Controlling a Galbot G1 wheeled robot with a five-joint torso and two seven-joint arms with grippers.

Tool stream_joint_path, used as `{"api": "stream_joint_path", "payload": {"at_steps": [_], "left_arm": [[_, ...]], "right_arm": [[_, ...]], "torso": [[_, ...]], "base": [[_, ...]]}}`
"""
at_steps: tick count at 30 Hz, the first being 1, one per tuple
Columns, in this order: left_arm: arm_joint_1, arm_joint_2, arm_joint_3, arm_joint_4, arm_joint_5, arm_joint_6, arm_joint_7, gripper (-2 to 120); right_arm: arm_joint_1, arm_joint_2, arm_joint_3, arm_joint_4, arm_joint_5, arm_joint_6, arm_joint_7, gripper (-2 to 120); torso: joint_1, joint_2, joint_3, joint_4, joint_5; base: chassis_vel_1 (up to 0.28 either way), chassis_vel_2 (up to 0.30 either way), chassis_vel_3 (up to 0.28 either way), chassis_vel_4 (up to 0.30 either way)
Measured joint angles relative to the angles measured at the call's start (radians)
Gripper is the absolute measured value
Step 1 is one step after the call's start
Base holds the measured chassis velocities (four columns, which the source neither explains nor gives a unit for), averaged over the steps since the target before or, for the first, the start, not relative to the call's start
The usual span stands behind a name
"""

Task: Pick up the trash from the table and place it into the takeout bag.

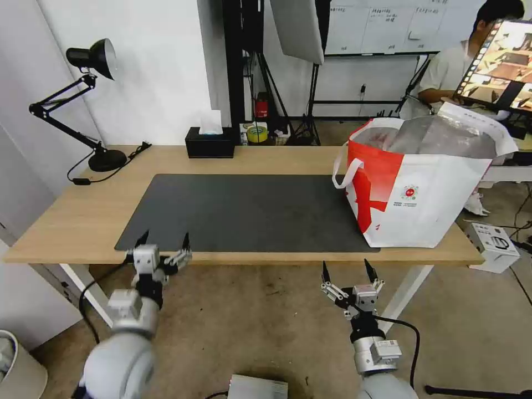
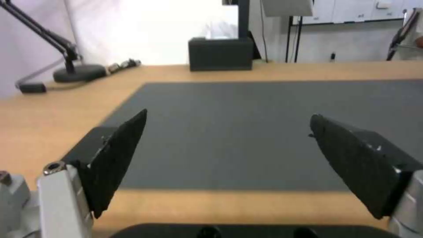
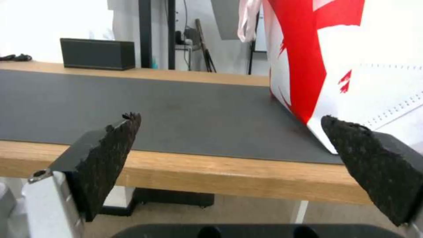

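L gripper [image 1: 164,239] is held at 7 o'clock over the table [image 1: 66,221] front edge, fingers spread, nothing pinched. Dark mat [image 1: 244,213] is laid at centre. R gripper [image 1: 347,270] is held at 5 o'clock below the edge, fingers spread. Takeout bag [image 1: 421,194] is stood at 3 o'clock on the mat's R end.
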Motion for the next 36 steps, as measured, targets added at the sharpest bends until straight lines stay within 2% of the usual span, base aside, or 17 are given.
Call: {"api": "stream_joint_path", "payload": {"at_steps": [3,10,23,36], "left_arm": [[0.019,-0.055,0.042,0.026,0.019,-0.045,0.014,100],[0.016,-0.075,0.076,0.060,0.032,-0.121,0.041,100],[0.018,-0.057,0.073,0.072,0.031,-0.166,0.091,100],[0.017,-0.056,0.073,0.073,0.030,-0.167,0.092,100]], "right_arm": [[0.000,0.000,0.000,0.000,0.000,0.000,0.000,100],[0.000,0.000,0.000,0.000,0.000,0.000,0.000,100],[0.000,0.000,0.000,0.000,0.000,0.000,0.000,100],[0.000,0.000,0.000,0.000,0.000,0.000,0.000,100]], "torso": [[0.000,0.000,0.000,0.0000,-0.0002],[0.000,0.000,0.000,-0.0002,0.0000],[0.000,0.000,0.000,0.0000,-0.0001],[0.000,0.000,0.000,-0.0001,-0.0001]], "base": [[0.000,0.000,0.000,0.000],[0.000,0.000,0.000,0.000],[0.000,0.000,0.000,0.000],[0.000,0.000,0.000,0.000]]}}
